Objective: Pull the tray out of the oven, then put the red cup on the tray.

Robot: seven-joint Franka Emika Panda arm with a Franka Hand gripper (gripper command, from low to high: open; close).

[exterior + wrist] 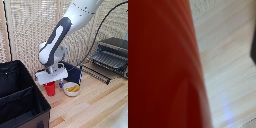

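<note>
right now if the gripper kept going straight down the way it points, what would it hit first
The red cup: the gripper sits directly over it, pointing down, and red fills the wrist view. Whether the fingers already touch or grip it can't be told; the wooden table lies below.

A: From where is the scene seen in the exterior view?

B: It is seen from above and at some distance. The wooden table [95, 105] is looked down upon, and only part of the arm [60, 37] is taken in. The oven [112, 55] is placed at the exterior view's right, the black fabric box [20, 95] at its left.

A: And the wrist view?

B: It is held very near the red cup [160, 65], which is blurred and fills over half the picture.

A: What is shared?

B: The red cup [50, 89] and the table [225, 75] beside it are found in both.
</note>
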